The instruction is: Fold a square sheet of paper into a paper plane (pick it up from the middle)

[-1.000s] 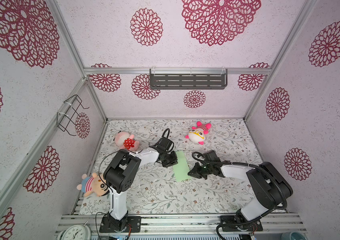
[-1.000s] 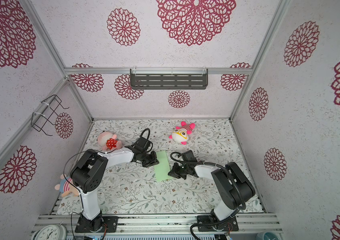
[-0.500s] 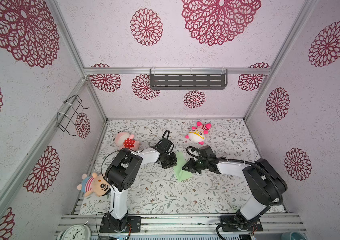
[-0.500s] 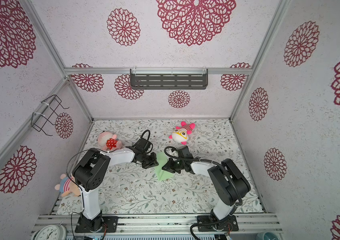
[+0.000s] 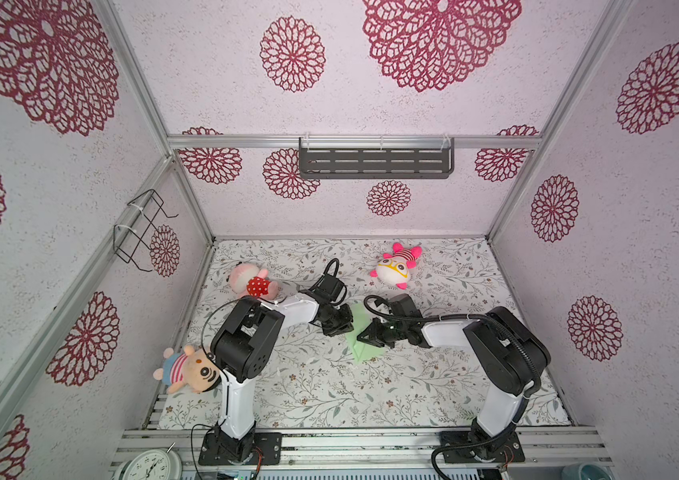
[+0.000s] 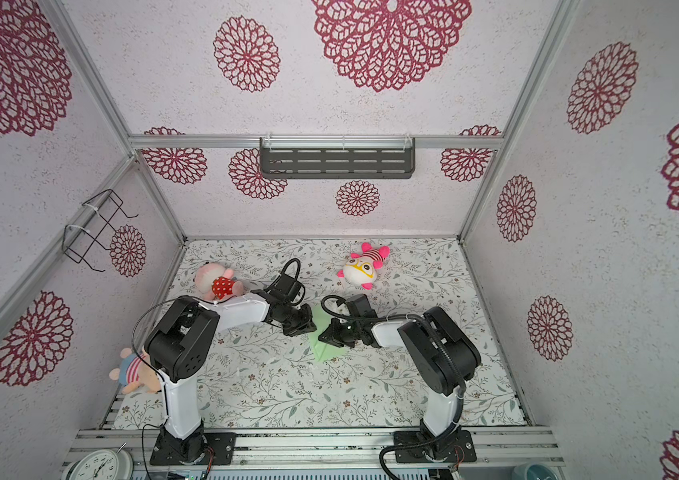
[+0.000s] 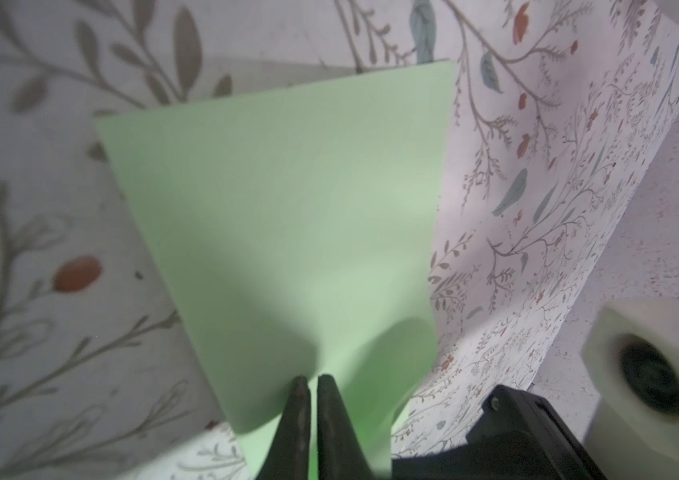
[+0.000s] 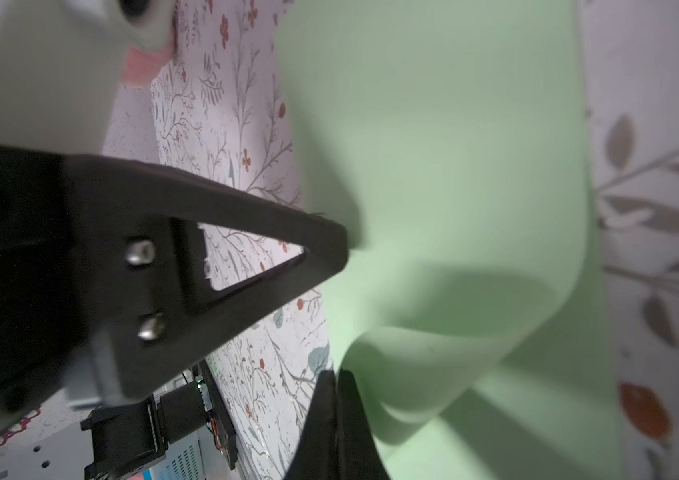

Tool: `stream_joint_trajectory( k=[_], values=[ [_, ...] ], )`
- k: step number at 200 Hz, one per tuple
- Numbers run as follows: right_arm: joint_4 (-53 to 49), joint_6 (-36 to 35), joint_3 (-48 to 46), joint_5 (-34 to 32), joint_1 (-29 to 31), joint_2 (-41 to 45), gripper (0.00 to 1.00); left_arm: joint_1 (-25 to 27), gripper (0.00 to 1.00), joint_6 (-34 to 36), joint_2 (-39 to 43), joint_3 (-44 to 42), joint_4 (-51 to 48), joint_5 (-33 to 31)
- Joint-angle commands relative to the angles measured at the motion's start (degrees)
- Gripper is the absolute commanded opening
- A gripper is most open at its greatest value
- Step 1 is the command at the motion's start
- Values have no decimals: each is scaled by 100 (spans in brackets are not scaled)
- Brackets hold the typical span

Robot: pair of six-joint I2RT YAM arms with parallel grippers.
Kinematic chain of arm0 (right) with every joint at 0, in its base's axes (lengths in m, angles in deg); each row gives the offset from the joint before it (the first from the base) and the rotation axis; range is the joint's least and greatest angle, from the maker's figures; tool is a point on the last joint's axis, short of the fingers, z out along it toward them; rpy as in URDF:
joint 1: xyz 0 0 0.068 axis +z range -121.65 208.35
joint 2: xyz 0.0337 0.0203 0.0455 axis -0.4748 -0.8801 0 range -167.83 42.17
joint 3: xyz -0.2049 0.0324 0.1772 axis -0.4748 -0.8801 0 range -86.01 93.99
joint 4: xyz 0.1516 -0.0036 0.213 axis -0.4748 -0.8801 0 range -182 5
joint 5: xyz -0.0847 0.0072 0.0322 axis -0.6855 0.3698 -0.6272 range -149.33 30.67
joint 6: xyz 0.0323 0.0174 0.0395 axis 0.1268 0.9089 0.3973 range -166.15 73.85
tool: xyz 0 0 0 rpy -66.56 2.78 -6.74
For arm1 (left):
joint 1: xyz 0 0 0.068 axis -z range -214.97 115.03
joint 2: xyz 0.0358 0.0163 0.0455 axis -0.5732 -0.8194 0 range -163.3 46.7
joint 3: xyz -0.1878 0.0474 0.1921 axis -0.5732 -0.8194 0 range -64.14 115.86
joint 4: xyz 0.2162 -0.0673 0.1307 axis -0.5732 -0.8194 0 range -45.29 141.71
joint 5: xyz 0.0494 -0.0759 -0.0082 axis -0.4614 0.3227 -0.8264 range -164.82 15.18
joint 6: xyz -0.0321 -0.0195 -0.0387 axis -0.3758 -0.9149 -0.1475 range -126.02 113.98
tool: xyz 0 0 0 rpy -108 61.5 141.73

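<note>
The square sheet of paper [image 5: 364, 353] is pale mint green. It sits mid-table in both top views [image 6: 325, 353], folded over and bulging up between the two grippers. My left gripper [image 5: 346, 330] is shut on one edge of it. In the left wrist view its tips [image 7: 308, 380] pinch the sheet [image 7: 287, 208], which fans away from them. My right gripper [image 5: 364, 336] is shut on the opposite edge. In the right wrist view its tips [image 8: 335, 374] hold a curled lip of the sheet [image 8: 454, 166], and the left gripper's finger [image 8: 267, 249] touches the paper. The paper plane is not yet made.
A pink plush with a red strawberry [image 5: 252, 282] lies behind the left arm. A white and pink plush [image 5: 393, 270] lies at the back middle. A striped doll [image 5: 188, 370] lies at the front left edge. A clock [image 5: 150, 465] stands beside the left base.
The sheet lay flat as a narrow strip a second ago. My right gripper has moved left towards the left gripper, and the paper has buckled up between them.
</note>
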Motion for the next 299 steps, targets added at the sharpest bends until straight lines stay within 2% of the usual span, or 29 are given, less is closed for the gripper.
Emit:
stream_joint_trajectory(
  k=[1, 81, 299],
  values=[
    [66, 32, 161, -122, 32, -43, 4, -123, 12, 229, 284, 281, -298, 26],
    [463, 93, 81, 68, 50, -111, 4, -267, 9, 302, -160, 266, -430, -169],
    [858, 153, 160, 88, 71, -514, 4, -256, 5, 362, -355, 211, -730, -406]
  ],
)
